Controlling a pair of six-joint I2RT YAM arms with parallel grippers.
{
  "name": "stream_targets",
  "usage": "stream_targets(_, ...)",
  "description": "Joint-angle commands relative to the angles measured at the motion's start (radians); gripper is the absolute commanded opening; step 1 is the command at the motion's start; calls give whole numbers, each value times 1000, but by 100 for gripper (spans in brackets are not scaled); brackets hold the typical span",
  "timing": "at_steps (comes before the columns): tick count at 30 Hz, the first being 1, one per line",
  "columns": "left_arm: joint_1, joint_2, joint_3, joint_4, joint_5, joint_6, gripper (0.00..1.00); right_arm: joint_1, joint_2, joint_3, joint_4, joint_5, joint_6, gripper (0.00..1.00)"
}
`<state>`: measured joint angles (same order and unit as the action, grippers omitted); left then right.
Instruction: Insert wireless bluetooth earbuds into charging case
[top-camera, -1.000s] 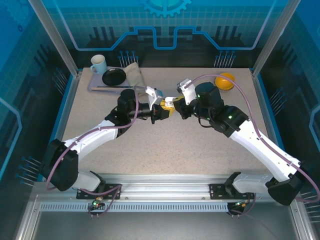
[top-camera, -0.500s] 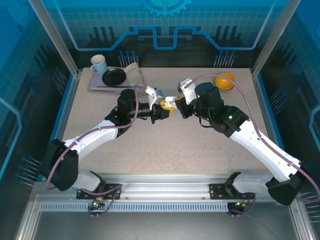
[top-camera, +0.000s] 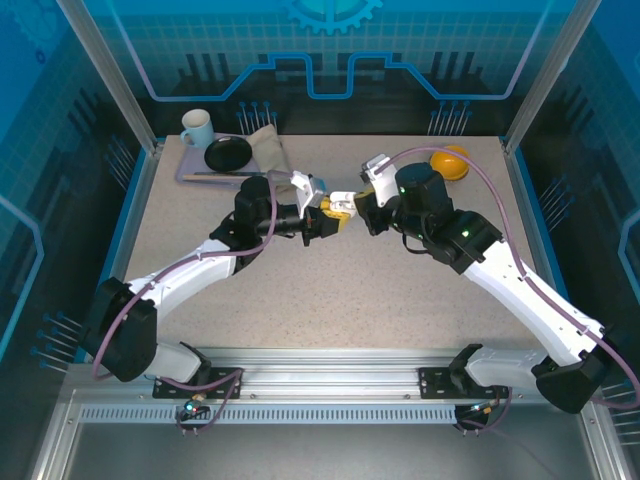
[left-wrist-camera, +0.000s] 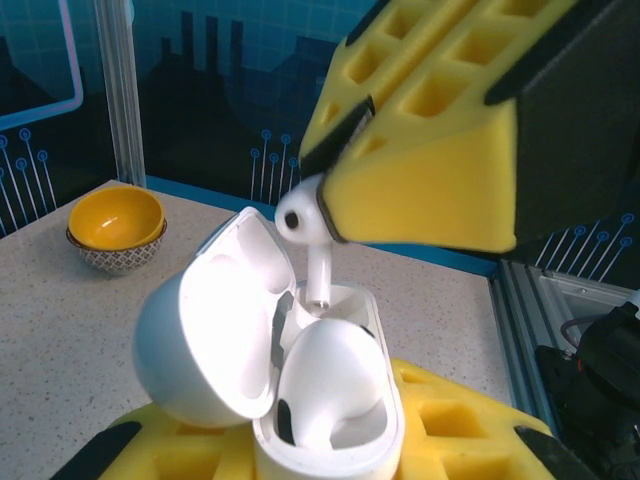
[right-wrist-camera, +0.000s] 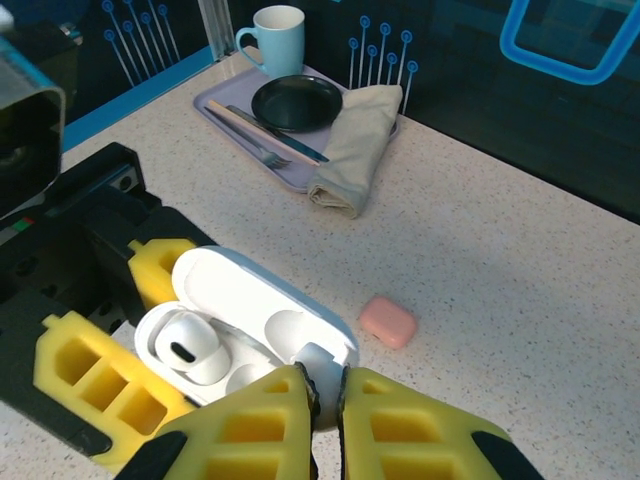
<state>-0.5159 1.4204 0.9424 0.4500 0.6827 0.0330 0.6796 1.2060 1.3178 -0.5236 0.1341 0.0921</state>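
My left gripper (top-camera: 318, 222) (left-wrist-camera: 320, 455) is shut on the white charging case (left-wrist-camera: 335, 435) (right-wrist-camera: 165, 325), held above the middle of the table with its lid (left-wrist-camera: 200, 340) (right-wrist-camera: 262, 298) open. One white earbud (left-wrist-camera: 325, 375) (right-wrist-camera: 190, 345) sits in the case. My right gripper (top-camera: 350, 206) (right-wrist-camera: 325, 395) is shut on a second white earbud (left-wrist-camera: 303, 222) (right-wrist-camera: 322, 362). It hangs stem down, with the stem's tip at the mouth of the case's free slot. The right gripper's yellow fingers (left-wrist-camera: 430, 190) stand just above the case.
A salmon-pink case (right-wrist-camera: 388, 321) lies shut on the table beyond the white one. At the back left is a tray (top-camera: 192, 172) with a mug (top-camera: 196, 127), a black plate (top-camera: 228, 153), cutlery and a napkin (right-wrist-camera: 355, 150). An orange bowl (top-camera: 450, 160) (left-wrist-camera: 115, 225) stands at the back right.
My right gripper has shifted slightly right and back with the earbud in it. The left arm and the case have held still.
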Motion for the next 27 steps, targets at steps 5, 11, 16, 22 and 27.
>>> stream_targets(5,7,3,41,39,21,12,0,17,12,35,-41,-40,-68,11)
stream_targets(11,7,7,43,44,21,8,0,51,15,45,-44,-9,-112,11)
stream_targets(16,7,15,42,54,21,1,0,61,12,48,-43,-4,-122,12)
stream_targets(22,8,20,33,77,21,-11,0,27,8,77,-39,34,-39,28)
stream_targets(27,7,18,10,102,21,-16,0,-96,-4,144,-55,-94,121,41)
